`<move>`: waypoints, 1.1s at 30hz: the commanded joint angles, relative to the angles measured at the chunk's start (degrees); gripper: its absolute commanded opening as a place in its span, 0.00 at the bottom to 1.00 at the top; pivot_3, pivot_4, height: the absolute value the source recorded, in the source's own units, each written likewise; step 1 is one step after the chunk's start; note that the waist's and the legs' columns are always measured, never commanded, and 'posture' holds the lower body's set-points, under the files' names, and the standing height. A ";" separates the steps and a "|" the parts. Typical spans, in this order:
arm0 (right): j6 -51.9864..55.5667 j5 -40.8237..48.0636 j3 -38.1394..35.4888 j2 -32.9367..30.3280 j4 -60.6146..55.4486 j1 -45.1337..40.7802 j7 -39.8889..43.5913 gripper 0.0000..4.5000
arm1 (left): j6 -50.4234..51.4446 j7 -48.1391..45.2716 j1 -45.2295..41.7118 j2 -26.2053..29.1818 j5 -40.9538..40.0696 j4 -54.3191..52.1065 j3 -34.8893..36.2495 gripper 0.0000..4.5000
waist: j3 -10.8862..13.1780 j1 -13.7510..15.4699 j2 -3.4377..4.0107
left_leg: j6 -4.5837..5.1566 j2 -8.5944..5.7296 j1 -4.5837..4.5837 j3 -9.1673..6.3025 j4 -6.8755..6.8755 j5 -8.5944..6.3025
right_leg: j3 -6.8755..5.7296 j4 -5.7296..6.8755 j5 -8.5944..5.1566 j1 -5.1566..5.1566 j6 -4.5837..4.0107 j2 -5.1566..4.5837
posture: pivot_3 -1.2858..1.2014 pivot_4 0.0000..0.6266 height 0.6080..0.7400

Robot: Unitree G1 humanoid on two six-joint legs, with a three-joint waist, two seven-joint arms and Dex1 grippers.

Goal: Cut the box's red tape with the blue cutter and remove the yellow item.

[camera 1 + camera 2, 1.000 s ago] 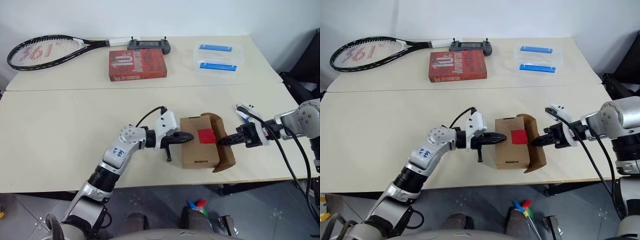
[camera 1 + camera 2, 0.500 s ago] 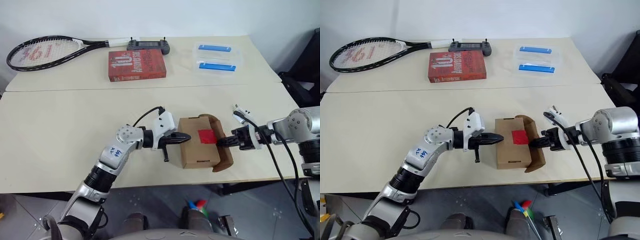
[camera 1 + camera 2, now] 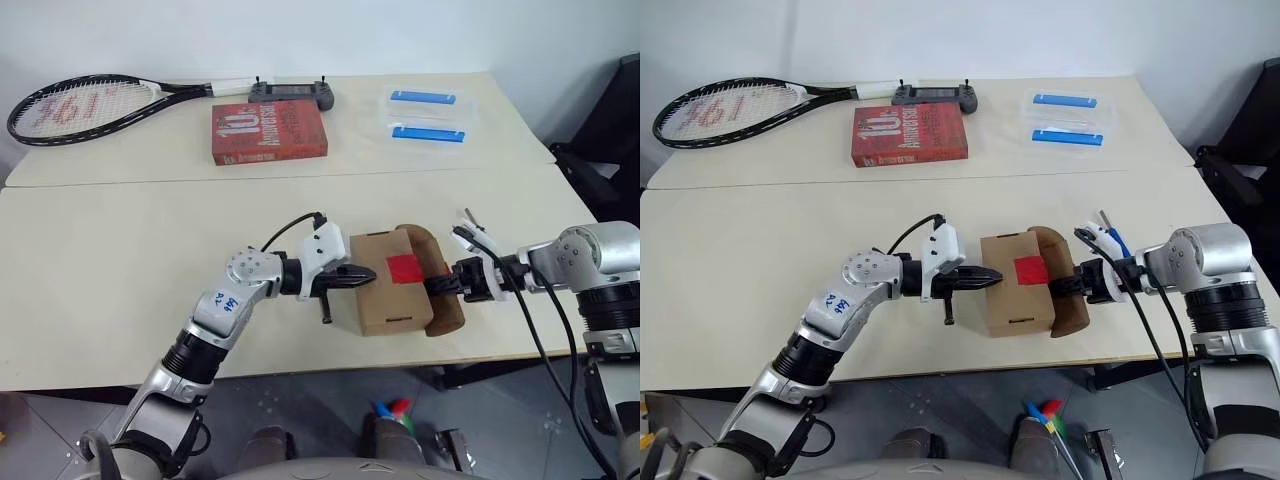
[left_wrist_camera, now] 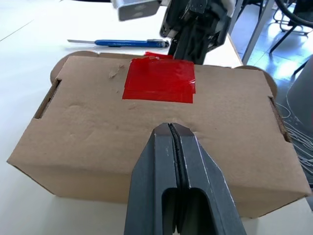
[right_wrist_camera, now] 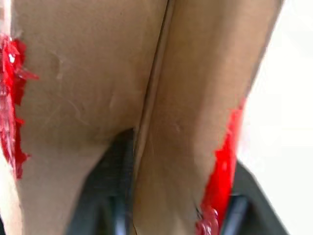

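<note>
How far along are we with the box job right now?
Done, it seems: the red tape looks severed with a ragged edge, the right end flap of the box stands open, and the blue cutter lies on the table. In hand: the shut left gripper presses against the box while the right gripper is at that flap. Left: taking out the yellow item.

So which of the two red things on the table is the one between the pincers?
The red tape, a small square patch on the brown box between both pincers. The red book lies far back beside the racket.
</note>
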 commanded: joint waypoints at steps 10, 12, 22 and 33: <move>4.57 0.96 -0.26 -3.06 -1.21 -3.97 0.72 0.00 | -0.19 1.48 0.84 -2.47 1.55 2.16 -1.57 0.00 | 0.02 0.49 0.04 | 0.00 -0.03 -0.09 -0.02 0.00 0.00 | -0.01 -0.05 0.00 -0.03 0.00 -0.02 | 0.52 0.24 1.00; 4.85 1.83 0.41 -4.76 -1.36 -5.48 1.05 0.00 | -0.94 1.82 0.80 -3.48 1.73 3.02 -1.76 0.00 | 0.03 0.80 0.05 | 0.01 -0.07 -0.15 -0.02 0.00 0.00 | 0.00 -0.05 0.00 -0.09 0.00 -0.04 | 0.52 0.24 1.00; 4.85 6.34 8.86 -14.82 -0.53 -16.78 2.98 0.00 | -6.84 4.52 -0.42 -11.38 3.17 9.75 -2.66 0.00 | 0.04 1.72 0.06 | 0.03 -0.08 -0.34 -0.01 0.01 -0.02 | -0.02 -0.13 0.00 -0.24 0.00 -0.05 | 0.52 0.24 1.00; 4.85 6.92 21.22 -21.36 -6.84 -26.46 3.51 0.00 | -11.56 7.23 -1.26 -18.37 5.42 15.52 -1.85 0.00 | 0.06 1.61 0.09 | 0.04 -0.07 -0.53 -0.01 -0.01 -0.04 | -0.09 -0.18 0.01 -0.45 0.01 -0.07 | 0.52 0.24 1.00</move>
